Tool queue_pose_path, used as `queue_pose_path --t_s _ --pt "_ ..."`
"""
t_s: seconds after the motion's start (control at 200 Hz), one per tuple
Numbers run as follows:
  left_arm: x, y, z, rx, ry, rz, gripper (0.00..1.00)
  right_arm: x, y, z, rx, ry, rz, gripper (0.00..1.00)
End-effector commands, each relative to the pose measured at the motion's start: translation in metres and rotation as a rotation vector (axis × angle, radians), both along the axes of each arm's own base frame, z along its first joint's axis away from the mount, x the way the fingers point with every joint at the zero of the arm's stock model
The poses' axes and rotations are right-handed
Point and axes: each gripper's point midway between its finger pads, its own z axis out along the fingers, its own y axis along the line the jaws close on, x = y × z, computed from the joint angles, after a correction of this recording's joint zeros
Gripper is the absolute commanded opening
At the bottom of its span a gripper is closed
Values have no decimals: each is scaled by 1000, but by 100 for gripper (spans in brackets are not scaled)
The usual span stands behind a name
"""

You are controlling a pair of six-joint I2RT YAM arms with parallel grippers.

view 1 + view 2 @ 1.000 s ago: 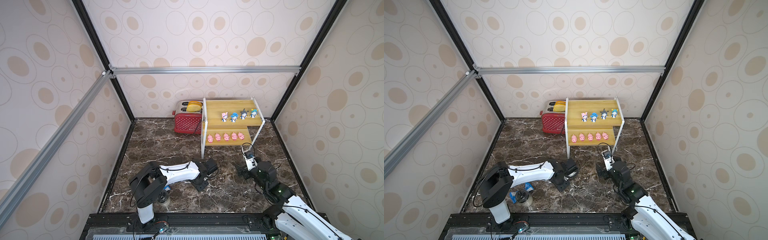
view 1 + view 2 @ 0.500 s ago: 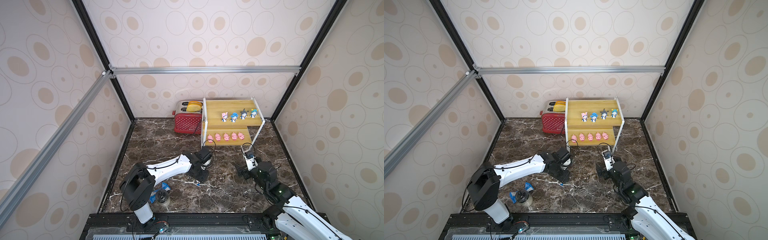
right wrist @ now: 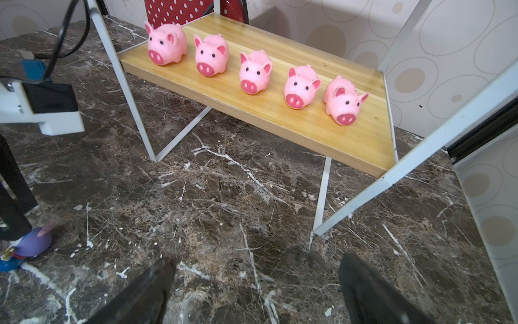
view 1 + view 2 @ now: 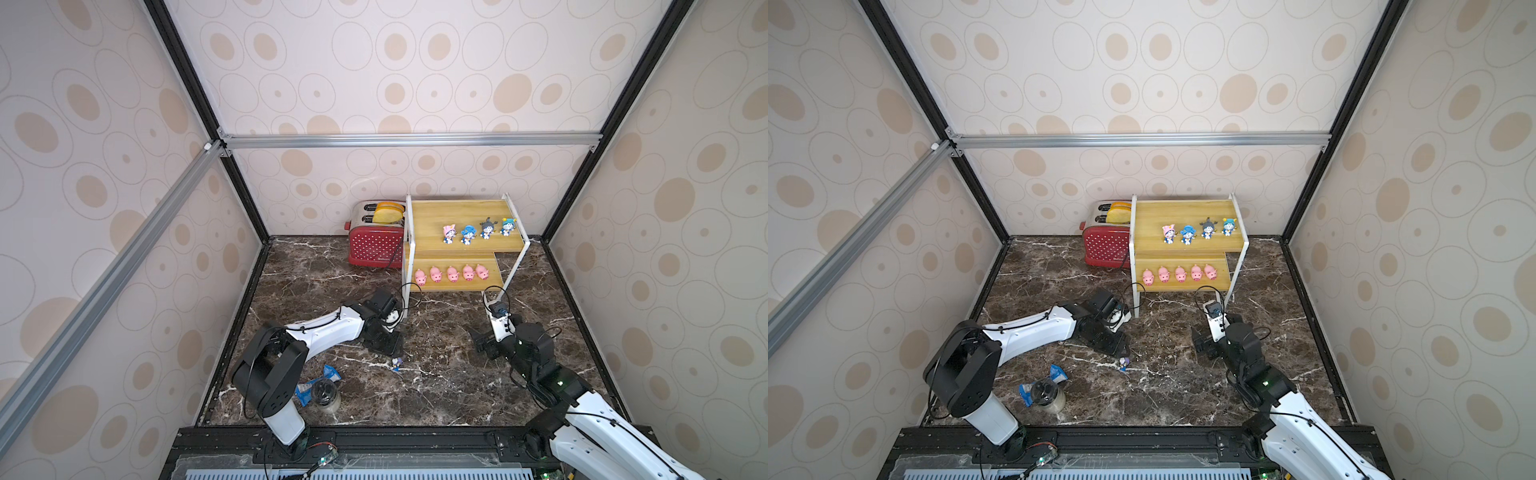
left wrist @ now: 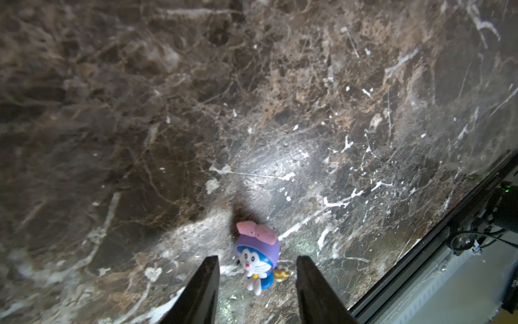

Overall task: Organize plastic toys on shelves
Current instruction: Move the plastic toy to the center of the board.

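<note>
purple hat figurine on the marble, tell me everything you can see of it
The purple hat figurine is a glossy plastic cartoon cat: purple hood with a pink bow, white face, blue body, white feet, a yellow piece at its side. It rests on the marble table, between the fingers of the part-open left gripper, touching neither; upright or lying, unclear.
</note>
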Motion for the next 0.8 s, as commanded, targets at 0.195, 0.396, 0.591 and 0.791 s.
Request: queue_pose_path --t_s 0.195,0.396,0.591,0.791 --pt "-6 6 -15 -5 25 -52 44 1 1 1 18 5 -2 96" --pt "-14 8 -27 -8 50 -57 41 1 2 -1 16 9 -1 96" --pt "-16 6 -30 -12 54 -58 43 2 3 -2 14 15 2 96" --pt "-14 4 -21 -10 14 -47 43 1 3 -3 14 20 1 96"
